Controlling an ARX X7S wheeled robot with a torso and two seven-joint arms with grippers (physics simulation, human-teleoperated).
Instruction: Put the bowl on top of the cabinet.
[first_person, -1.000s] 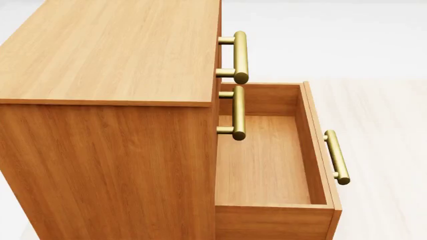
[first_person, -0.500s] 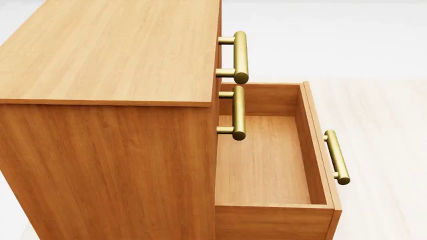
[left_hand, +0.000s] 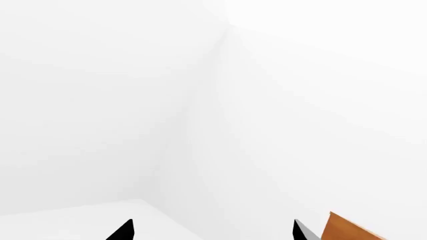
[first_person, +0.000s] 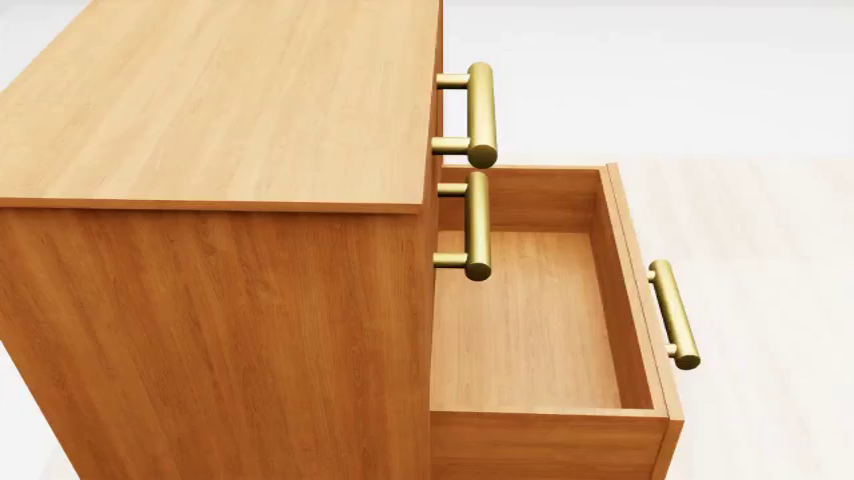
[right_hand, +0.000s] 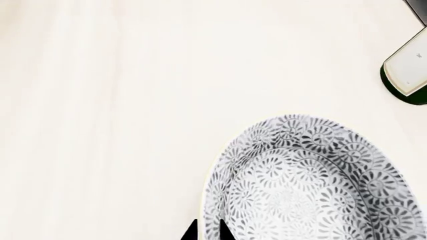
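Fingers (right_hand: 220, 231) pinch bowl (right_hand: 303, 177) rim; cabinet (first_person: 227, 110) w/ drawer (first_person: 534, 330) open

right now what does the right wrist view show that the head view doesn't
Only the right wrist view shows the bowl, with the right hand closed on its rim, plus a white and dark green object at the frame edge, over a pale surface. Only the head view shows the cabinet, its bare top, three brass handles and the open drawer, which is empty. Both share only pale floor; neither shows the bowl and cabinet together.
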